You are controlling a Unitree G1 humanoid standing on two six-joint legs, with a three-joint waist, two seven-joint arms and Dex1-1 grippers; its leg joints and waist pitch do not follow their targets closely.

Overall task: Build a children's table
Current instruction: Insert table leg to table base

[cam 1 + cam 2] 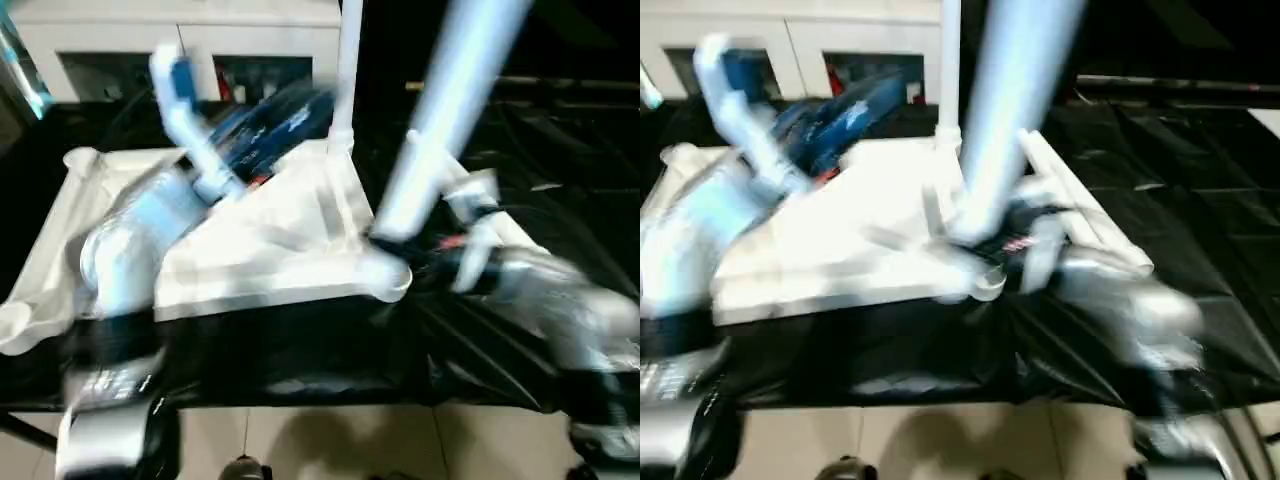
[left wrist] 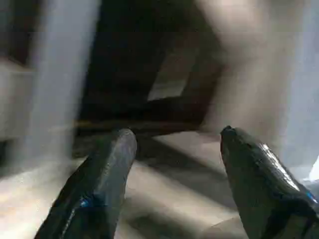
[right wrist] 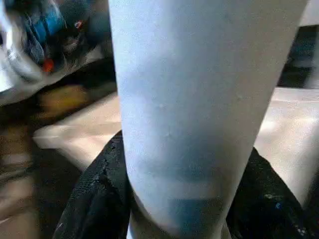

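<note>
Black sheet (image 1: 520,150) covers bench — white cabinet (image 1: 180,45) behind.

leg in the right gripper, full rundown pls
The leg is a long white smooth tube, plastic-looking, widening toward the top of the picture. It stands tilted, its lower end in the air above the tabletop's near right corner socket. The right gripper is shut on it, black fingers on both sides. It is not seated yet.

Upright leg on ribbed underside (image 1: 280,235)
</note>
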